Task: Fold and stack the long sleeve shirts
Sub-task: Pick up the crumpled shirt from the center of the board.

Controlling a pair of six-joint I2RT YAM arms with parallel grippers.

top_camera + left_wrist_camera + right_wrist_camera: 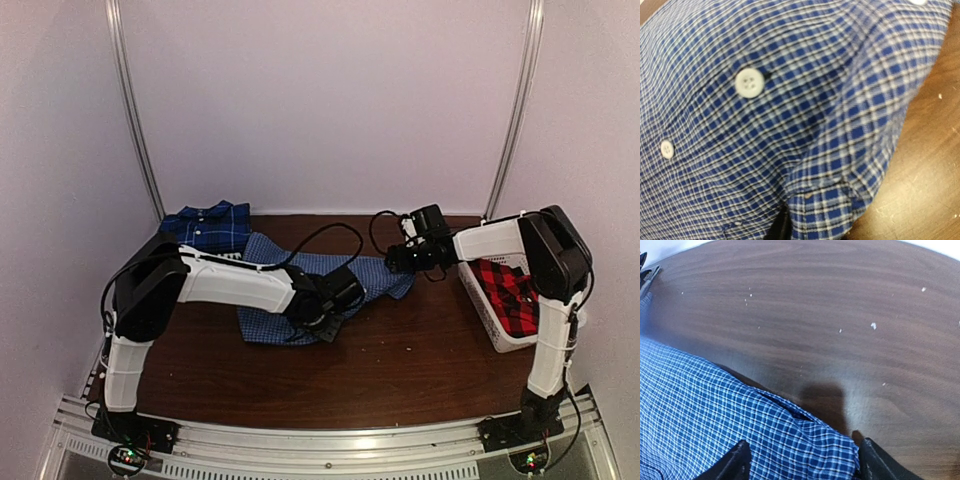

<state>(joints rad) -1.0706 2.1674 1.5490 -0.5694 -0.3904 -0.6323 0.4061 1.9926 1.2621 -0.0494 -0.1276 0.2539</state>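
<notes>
The blue-and-white fine-check shirt lies spread across the middle of the table. My left gripper is down on its middle. In the left wrist view the checked cloth with white buttons fills the frame, and a fold is bunched over one dark finger; the gripper is shut on that fold. My right gripper is at the shirt's right end. Its jaws stand wide apart, and a corner of the shirt lies flat between them. The darker blue plaid shirt rests folded at the back left.
A white slatted basket stands at the right edge of the table with the red-and-black plaid shirt inside. Bare brown tabletop runs in front of the shirt. White walls close in the back and both sides.
</notes>
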